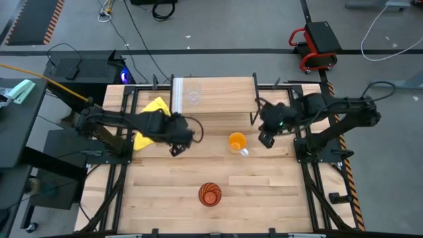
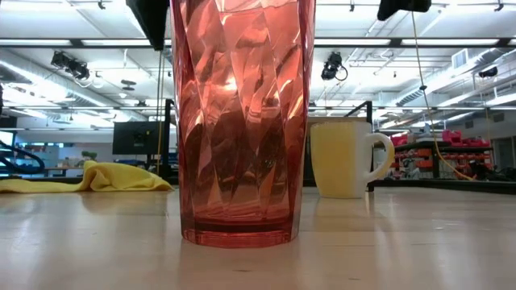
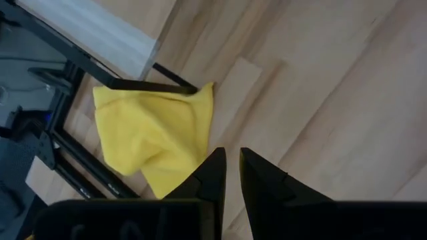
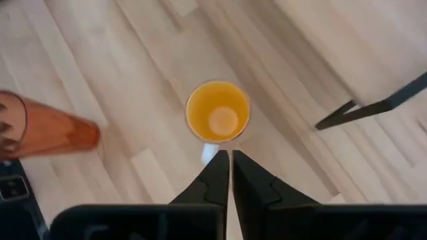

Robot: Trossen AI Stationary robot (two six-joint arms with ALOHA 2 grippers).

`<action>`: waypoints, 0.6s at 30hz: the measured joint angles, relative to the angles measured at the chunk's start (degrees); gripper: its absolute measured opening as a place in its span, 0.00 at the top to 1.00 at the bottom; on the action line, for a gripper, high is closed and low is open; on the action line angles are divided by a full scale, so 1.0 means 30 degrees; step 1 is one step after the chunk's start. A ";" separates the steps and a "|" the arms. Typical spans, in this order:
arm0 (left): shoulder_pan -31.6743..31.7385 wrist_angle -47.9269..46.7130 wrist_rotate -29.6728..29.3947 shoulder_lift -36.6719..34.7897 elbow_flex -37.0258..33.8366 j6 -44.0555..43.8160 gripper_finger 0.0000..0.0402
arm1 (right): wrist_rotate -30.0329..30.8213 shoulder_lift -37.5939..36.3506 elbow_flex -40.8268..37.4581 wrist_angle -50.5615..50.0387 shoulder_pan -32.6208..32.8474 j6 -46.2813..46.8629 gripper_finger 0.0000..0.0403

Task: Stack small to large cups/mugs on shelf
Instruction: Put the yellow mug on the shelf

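1. High view: the shelf (image 1: 215,96) sits top centre with the clear glass (image 1: 193,93) on it; the orange mug (image 1: 237,142) is mid-frame, the tumbler (image 1: 209,194) lower centre. The left gripper (image 1: 177,147) hovers beside the yellow cloth (image 1: 153,121), the right gripper (image 1: 266,140) just right of the mug.
2. Low view: tumbler centre foreground, mug right behind.
3. Left wrist view: jaws narrow, empty.
4. Right wrist view: jaws nearly together, empty, over the mug's handle.

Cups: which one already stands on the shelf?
The small clear glass, on the shelf. The orange mug and amber tumbler stand on the tabletop.
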 joint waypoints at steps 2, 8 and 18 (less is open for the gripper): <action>-0.0943 -0.0006 -0.0789 0.0000 0.0000 -0.0798 0.87 | 0.0222 0.0683 -0.0024 0.0015 0.0570 0.0058 0.91; -0.3716 0.0019 -0.2793 0.0000 -0.1115 -0.2799 0.87 | 0.1308 0.2237 -0.1281 -0.0591 0.2002 0.0315 0.84; -0.7319 0.1009 -0.5339 0.0022 -0.6843 -0.7923 0.87 | 0.4346 0.0361 -0.6868 0.0055 0.4750 0.5937 0.84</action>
